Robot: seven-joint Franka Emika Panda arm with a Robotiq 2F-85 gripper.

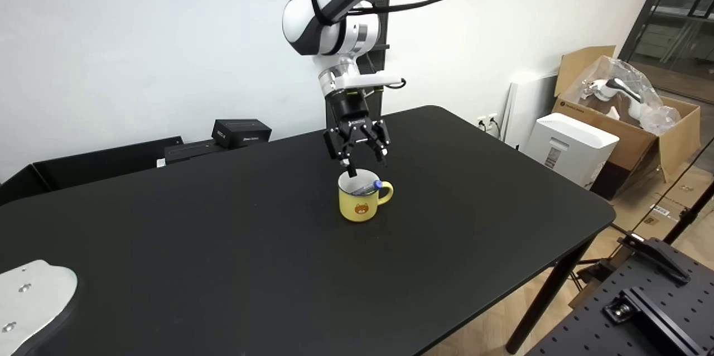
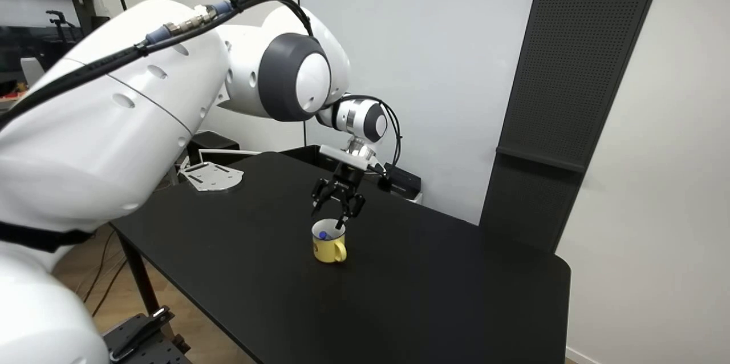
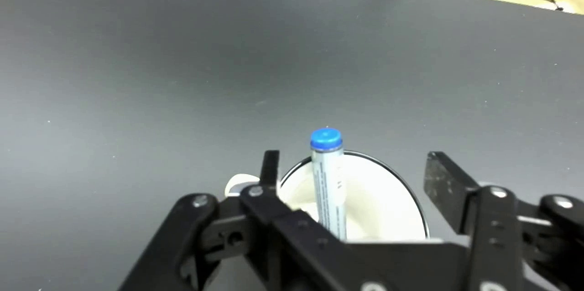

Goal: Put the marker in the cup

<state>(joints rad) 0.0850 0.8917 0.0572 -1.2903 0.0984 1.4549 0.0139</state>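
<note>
Wrist view, marker (image 3: 329,186) in cup (image 3: 381,197) w/ long axis tilted, blue end up @ rim, gripper (image 3: 352,170) wide abv.

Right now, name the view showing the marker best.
The wrist view: the marker is largest there, its blue end and printed barrel clear, though the gripper hides its lower end. In both exterior views it is small in the cup, its blue end plainest.
</note>
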